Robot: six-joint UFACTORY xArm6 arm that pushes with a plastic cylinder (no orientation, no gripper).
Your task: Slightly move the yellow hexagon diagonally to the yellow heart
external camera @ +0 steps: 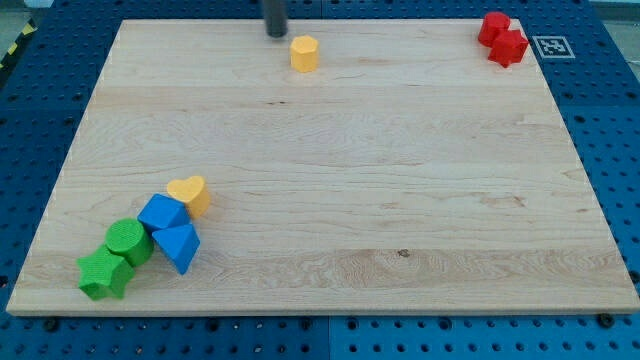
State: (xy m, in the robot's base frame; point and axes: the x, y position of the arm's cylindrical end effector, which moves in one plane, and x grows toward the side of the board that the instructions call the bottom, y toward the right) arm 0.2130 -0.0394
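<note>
Landmark: wooden board (pixel 330 180), sitting on a blue pegboard (pixel 40 120).

Board's bottom-left corner holds a tight cluster. Furthest left, a green star (pixel 103 274), nearest that corner. Touching it up and to the view's right, a green cylinder (pixel 128 240). Next right, two blue blocks: a blue cube (pixel 163 213) and, just below it toward the view's bottom, a blue wedge-like block (pixel 178 245), exact shape hard to call. Both blues sit against the green cylinder. Yellow heart (pixel 188 193) tops the cluster, touching the blue cube's upper right side.

Middle of the board: bare wood.

Near the board's top edge, slightly left of centre: my tip (pixel 275 33), a dark rod coming in from the view's top, only its lower stretch in frame. No jaws on it, so nothing spread or pinched; it's just a plain rod end. It stands just up-left of the yellow hexagon (pixel 305 53), with a small gap showing, not clearly touching.

Yellow hexagon sits close to the board's top edge, well apart from the yellow heart, which lies diagonally down-left across the board.

Board's top-right corner: two red blocks (pixel 503 39) pressed together, shapes unclear. Just off that corner, a black-and-white tag (pixel 551 46) on the pegboard.
</note>
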